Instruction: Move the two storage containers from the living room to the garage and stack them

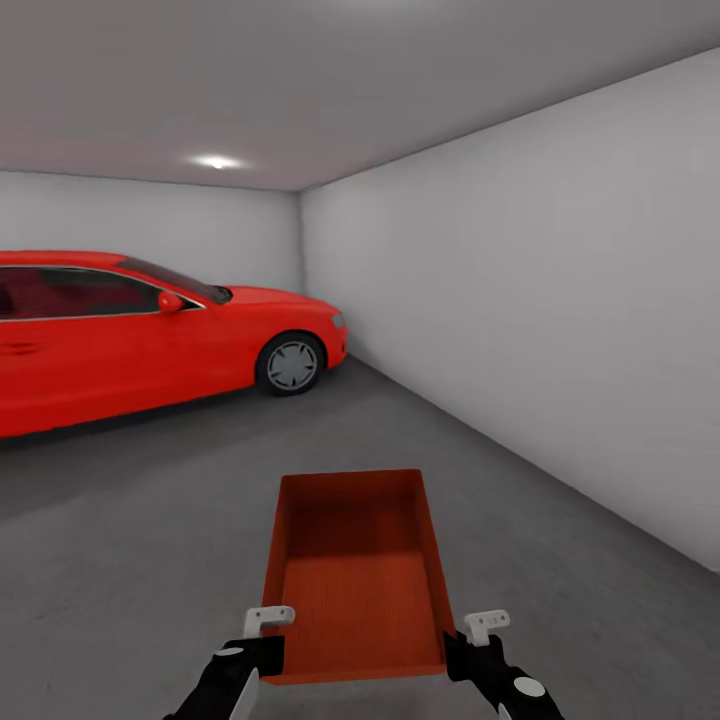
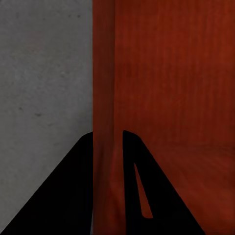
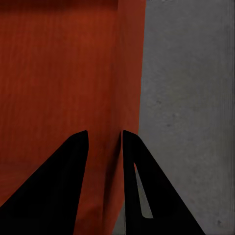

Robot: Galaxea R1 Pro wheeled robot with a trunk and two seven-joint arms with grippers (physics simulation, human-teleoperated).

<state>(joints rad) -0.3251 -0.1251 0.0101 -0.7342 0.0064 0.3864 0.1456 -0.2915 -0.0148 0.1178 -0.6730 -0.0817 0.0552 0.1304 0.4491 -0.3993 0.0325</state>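
Gripping an orange-red storage container (image 1: 355, 570) between them, left gripper (image 2: 107, 147) and right gripper (image 3: 104, 147) each pinch a thin side wall above the garage floor (image 1: 150, 520). Probably light, flexible; two-sided hold suits it.

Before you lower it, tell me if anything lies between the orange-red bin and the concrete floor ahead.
Nothing visible does. The orange-red open-top storage container hangs over bare dark grey concrete floor, its side walls pinched by the left gripper and right gripper. The glossy red coupe car stands well off to the left, the white wall to the right.
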